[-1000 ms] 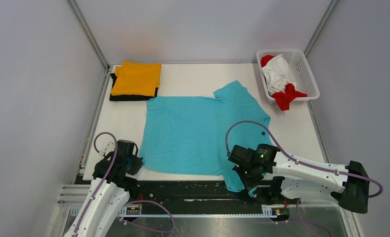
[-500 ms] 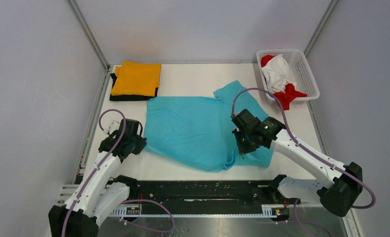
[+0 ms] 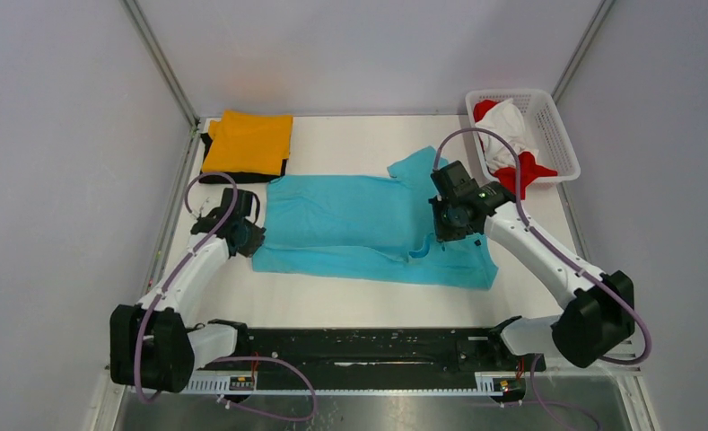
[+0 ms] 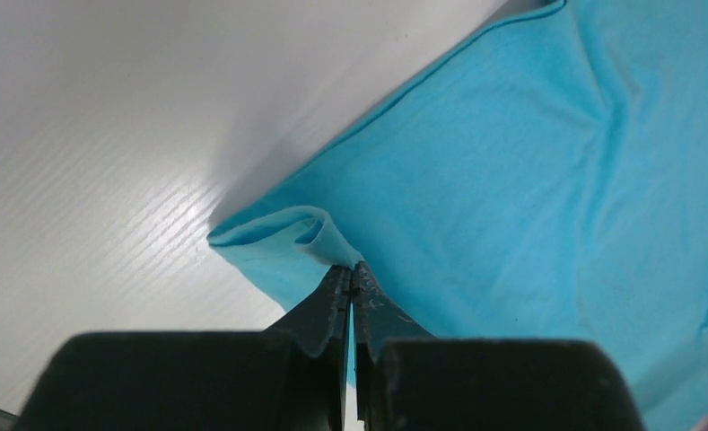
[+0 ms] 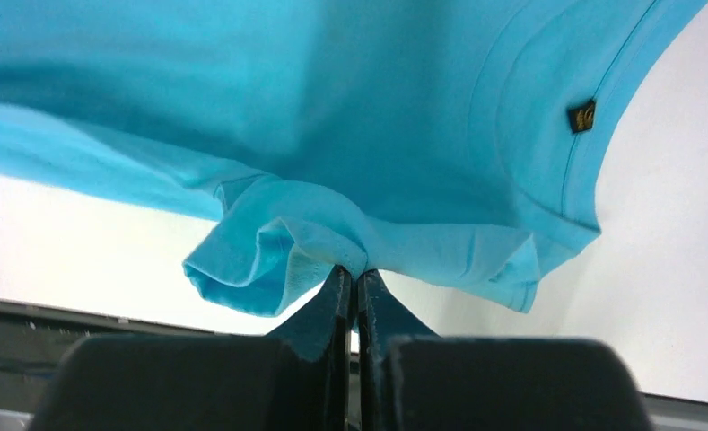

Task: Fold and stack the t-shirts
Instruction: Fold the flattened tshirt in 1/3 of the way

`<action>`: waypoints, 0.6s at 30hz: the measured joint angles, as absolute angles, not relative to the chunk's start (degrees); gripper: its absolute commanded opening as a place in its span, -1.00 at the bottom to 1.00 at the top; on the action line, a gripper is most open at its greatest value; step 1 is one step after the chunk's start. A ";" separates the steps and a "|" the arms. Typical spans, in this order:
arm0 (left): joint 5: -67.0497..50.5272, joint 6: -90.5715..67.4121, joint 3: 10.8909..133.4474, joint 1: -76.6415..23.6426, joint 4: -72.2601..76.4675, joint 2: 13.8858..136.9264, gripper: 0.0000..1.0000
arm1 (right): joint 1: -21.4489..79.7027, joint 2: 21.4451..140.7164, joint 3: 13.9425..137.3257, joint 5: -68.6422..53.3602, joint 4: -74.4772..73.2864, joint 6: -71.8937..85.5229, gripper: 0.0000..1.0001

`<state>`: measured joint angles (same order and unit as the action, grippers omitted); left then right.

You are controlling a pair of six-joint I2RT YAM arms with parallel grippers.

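Turquoise t-shirt (image 3: 368, 229) lies mid-table on the white table (image 3: 350, 139), spread wide left to right, with a doubled band of cloth running along its near edge. One sleeve sticks out toward the far right, near the basket.

Left gripper (image 3: 242, 235) sits at the shirt's left edge, clenched. In the left wrist view the fingertips (image 4: 339, 280) pinch a small curled corner of the turquoise cloth, and the rest of the shirt slopes away to the right over the table.

Right gripper (image 3: 447, 226) is over the shirt's right part, just beside the sleeve, also clenched. The right wrist view shows its jaws squeezed on bunched cloth at the near sleeve, held off the table with cloth hanging from it. The collar with a small dark label (image 5: 582, 116) shows beyond it.

Orange t-shirt (image 3: 248, 141) is folded at the far left corner, stacked on a folded black t-shirt (image 3: 233, 178) — the black one peeks out at the left and near sides.

White lattice basket (image 3: 509, 92) stands at the far right corner. A crumpled white t-shirt (image 3: 504, 130) and a red t-shirt (image 3: 522, 175) lie in it — the red one spills over the near rim.
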<state>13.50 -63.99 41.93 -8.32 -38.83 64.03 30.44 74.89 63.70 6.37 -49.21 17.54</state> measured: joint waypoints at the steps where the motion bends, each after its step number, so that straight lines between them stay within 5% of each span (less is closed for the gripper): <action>1: 13.43 -63.55 42.52 -7.90 -38.50 65.60 -1.00 | 29.69 76.27 64.55 6.35 -48.49 17.37 -1.00; 7: 13.28 -61.60 47.53 -5.82 -35.64 75.20 -0.96 | 25.26 84.90 70.00 6.24 -45.28 16.60 -0.96; 11: 13.28 -60.62 49.56 -5.34 -34.39 79.77 -0.03 | 22.46 92.16 73.69 6.31 -43.64 16.47 -0.73; 12: 13.32 -60.77 50.39 -5.30 -34.20 81.28 0.18 | 21.52 94.17 74.89 6.39 -43.35 16.53 -0.56; 13: 13.32 -60.25 51.03 -5.28 -34.04 82.35 0.36 | 20.86 96.47 76.38 6.48 -42.98 16.64 -0.09; 16: 13.30 -59.46 53.28 -5.17 -34.15 85.03 0.96 | 19.35 102.69 81.19 7.84 -42.24 17.69 0.82; 18: 13.26 -59.07 55.00 -5.17 -34.13 85.78 0.98 | 18.59 105.95 84.31 9.15 -41.39 17.72 0.98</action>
<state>13.26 -59.07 55.00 -5.17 -34.13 85.78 18.59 105.95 84.31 9.15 -41.39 17.72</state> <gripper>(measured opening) 0.939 0.845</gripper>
